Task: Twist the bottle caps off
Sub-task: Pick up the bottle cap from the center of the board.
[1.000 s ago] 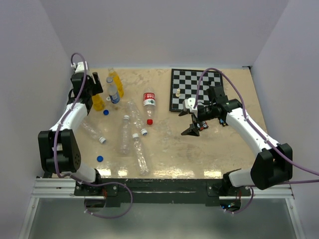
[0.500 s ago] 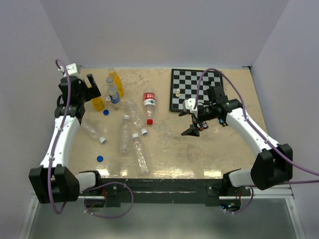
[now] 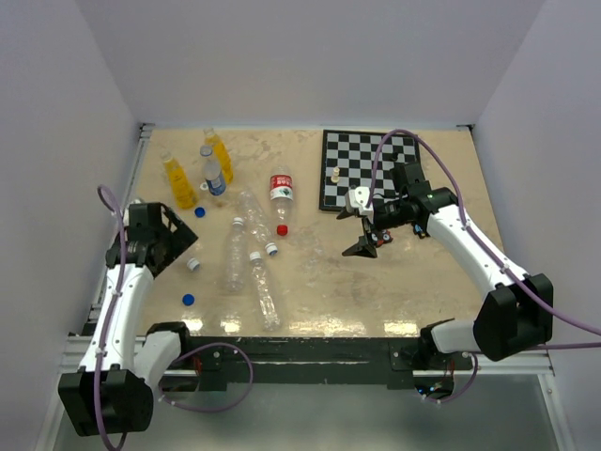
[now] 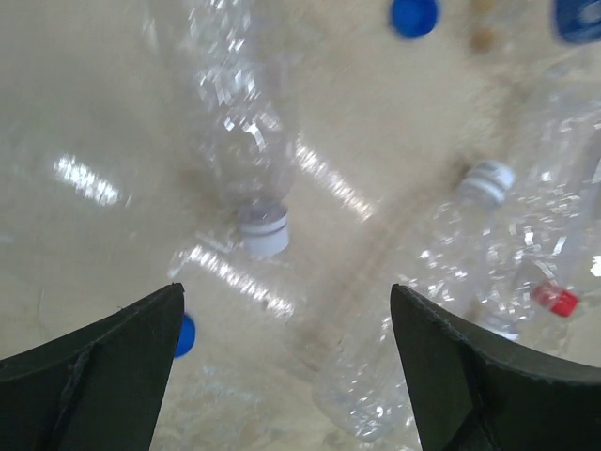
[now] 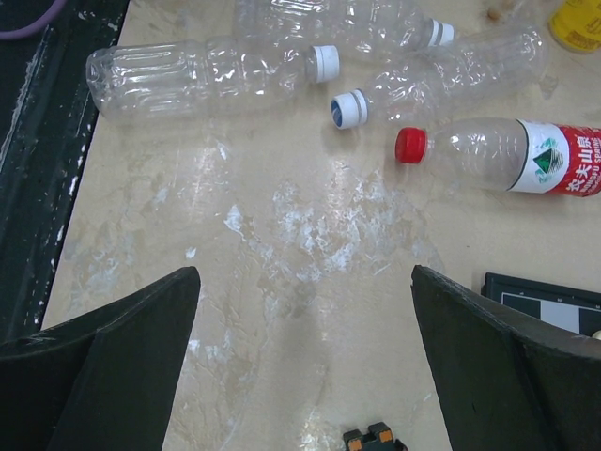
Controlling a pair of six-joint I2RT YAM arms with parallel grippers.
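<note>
Orange bottles (image 3: 177,183) and blue-labelled bottle (image 3: 213,175) upright at far left of surface (image 3: 319,282), long axis vertical. Left gripper (image 4: 286,296) wide open, low over lying clear bottle (image 4: 239,122). Right gripper (image 5: 305,277) wide open, mid-surface.

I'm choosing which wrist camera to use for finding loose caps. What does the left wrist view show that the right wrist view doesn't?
Only the left wrist view: two loose blue caps. Only the right wrist view: the red-capped bottle's label and a chessboard corner. Both: the red cap and clear white-capped bottles lying down.
</note>
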